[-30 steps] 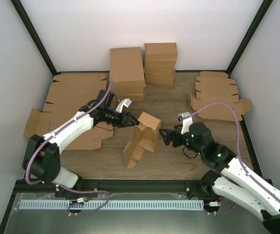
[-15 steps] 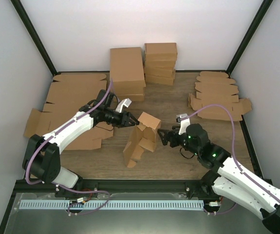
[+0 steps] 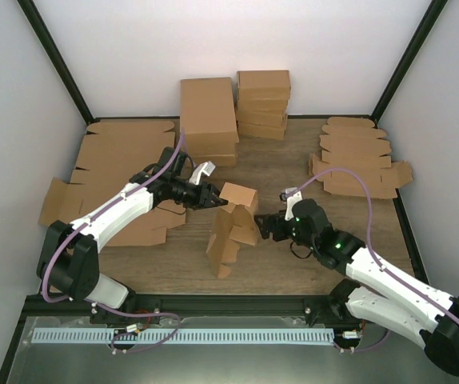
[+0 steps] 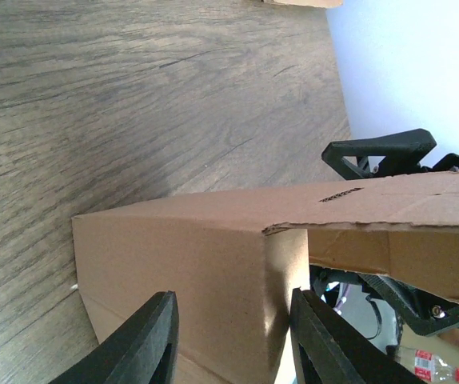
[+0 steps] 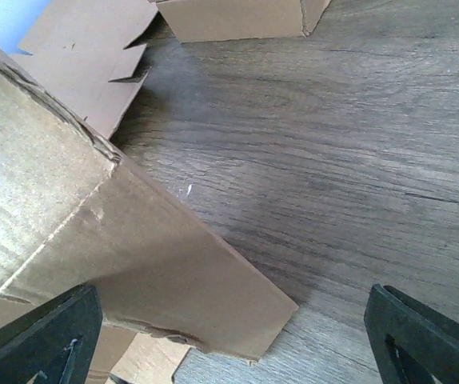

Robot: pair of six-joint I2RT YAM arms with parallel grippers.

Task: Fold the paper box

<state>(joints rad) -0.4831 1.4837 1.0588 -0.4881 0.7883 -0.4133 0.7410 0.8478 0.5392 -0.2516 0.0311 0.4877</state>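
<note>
The paper box (image 3: 232, 228), plain brown cardboard, stands half-formed on end in the middle of the wooden table, with flaps loose at its top and bottom. My left gripper (image 3: 216, 200) reaches it from the left at its upper corner. In the left wrist view the box (image 4: 213, 264) fills the gap of that gripper (image 4: 233, 308), with a finger on each side of its end, not yet shut on it. My right gripper (image 3: 263, 226) is just right of the box, jaws wide open. In the right wrist view a box flap (image 5: 157, 264) pokes into that gripper (image 5: 231, 296), touching neither finger.
Two stacks of folded brown boxes (image 3: 209, 120) (image 3: 263, 104) stand at the back. Flat cardboard blanks lie at the left (image 3: 109, 160) and the back right (image 3: 357, 160). Black frame posts and white walls close in the table.
My right arm has slid left, closer to the box, jaws still wide. The box has shifted and tilted slightly. The left arm has stayed put.
</note>
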